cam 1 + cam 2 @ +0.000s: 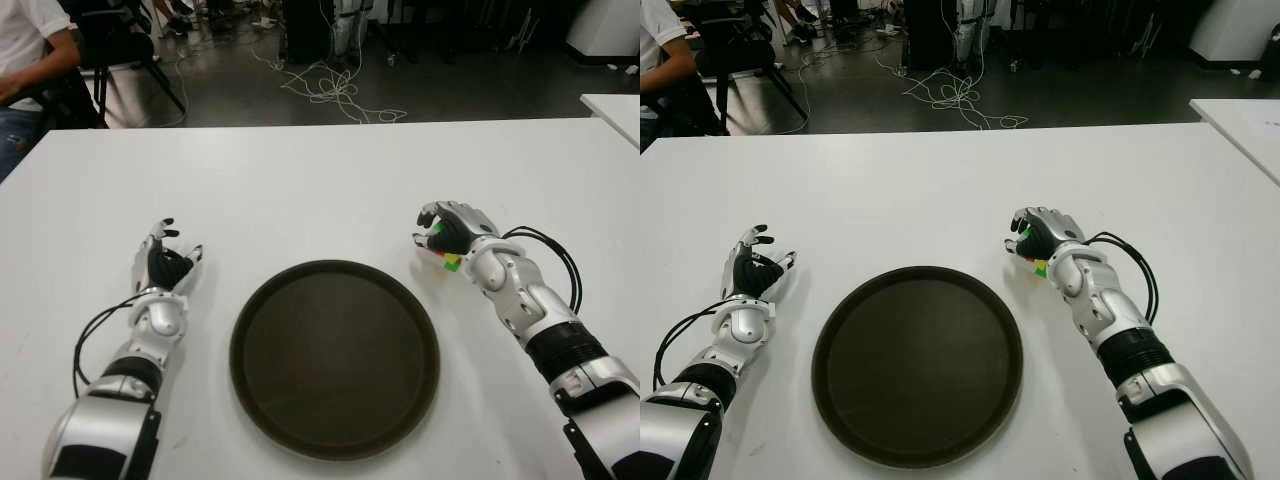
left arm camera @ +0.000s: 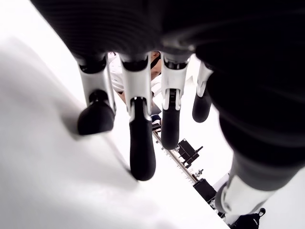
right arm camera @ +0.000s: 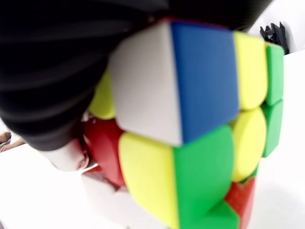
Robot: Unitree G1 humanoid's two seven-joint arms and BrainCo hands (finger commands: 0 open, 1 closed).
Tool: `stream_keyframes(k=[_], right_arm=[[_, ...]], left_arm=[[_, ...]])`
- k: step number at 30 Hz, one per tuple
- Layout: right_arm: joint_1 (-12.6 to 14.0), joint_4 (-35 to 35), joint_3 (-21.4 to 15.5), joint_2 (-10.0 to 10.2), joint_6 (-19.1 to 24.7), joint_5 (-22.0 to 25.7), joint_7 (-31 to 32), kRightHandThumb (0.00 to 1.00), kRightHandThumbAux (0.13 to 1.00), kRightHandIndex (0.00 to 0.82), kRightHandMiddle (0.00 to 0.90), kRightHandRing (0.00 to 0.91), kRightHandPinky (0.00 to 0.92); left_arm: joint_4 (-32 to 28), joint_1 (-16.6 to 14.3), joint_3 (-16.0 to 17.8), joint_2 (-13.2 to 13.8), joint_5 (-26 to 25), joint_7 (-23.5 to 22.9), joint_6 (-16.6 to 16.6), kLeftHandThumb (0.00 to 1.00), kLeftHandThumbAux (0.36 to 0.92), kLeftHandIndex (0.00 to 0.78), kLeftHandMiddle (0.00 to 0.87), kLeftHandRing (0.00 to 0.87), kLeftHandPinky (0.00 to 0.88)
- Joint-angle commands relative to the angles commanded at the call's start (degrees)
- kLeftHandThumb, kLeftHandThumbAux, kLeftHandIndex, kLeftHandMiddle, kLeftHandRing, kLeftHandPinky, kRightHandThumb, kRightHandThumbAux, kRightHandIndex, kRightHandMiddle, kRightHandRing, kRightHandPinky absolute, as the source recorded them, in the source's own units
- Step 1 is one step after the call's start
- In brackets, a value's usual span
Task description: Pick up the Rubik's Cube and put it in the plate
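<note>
Two hands show above the white table [image 1: 320,180]. Near its front edge, at mid-width, lies the plate [image 1: 335,358]: round, dark brown, raised rim, nothing in it. No object lies between the plate and the cube.

Right hand [image 1: 452,232]: just beside the plate's far right rim, fingers curled around the cube [image 1: 445,255]. The cube fills the right wrist view [image 3: 190,138], pressed against the palm. Whether the cube touches the table cannot be told.

Cube: tiles of white, blue, yellow, green and red, colours mixed on each face. In the eye views only small green, red and yellow parts show under the fingers. No readable writing or brand appears on it.

Left hand [image 1: 165,265]: left of the plate, apart from it, fingers [image 2: 141,143] spread and relaxed, holding nothing.

Beyond the far edge: dark floor with loose cables [image 1: 335,90], a chair [image 1: 120,50], and a seated person [image 1: 25,60] at the far left corner. A second white table [image 1: 615,105] shows at the far right.
</note>
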Motion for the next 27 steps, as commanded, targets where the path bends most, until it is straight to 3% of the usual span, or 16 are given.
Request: stream_keyframes(k=[14, 27], right_arm=[[0.1, 0.0, 0.1, -0.3, -0.9, -0.4, -1.0, 0.674, 0.727, 0.402, 0.513, 0.609, 0.652], [0.5, -2.1, -0.5, 0.0, -1.1, -0.5, -2.3, 0.681, 0.725, 0.413, 0.583, 0.645, 0.676]], left_arm=[[-0.1, 0.0, 0.3, -0.2, -0.4, -0.5, -0.2, 0.243, 0.739, 0.171, 0.282, 0.304, 0.327], [-0.1, -0.1, 0.3, -0.2, -0.3, -0.1, 0.2, 0.272, 0.738, 0.172, 0.292, 0.325, 0.344]])
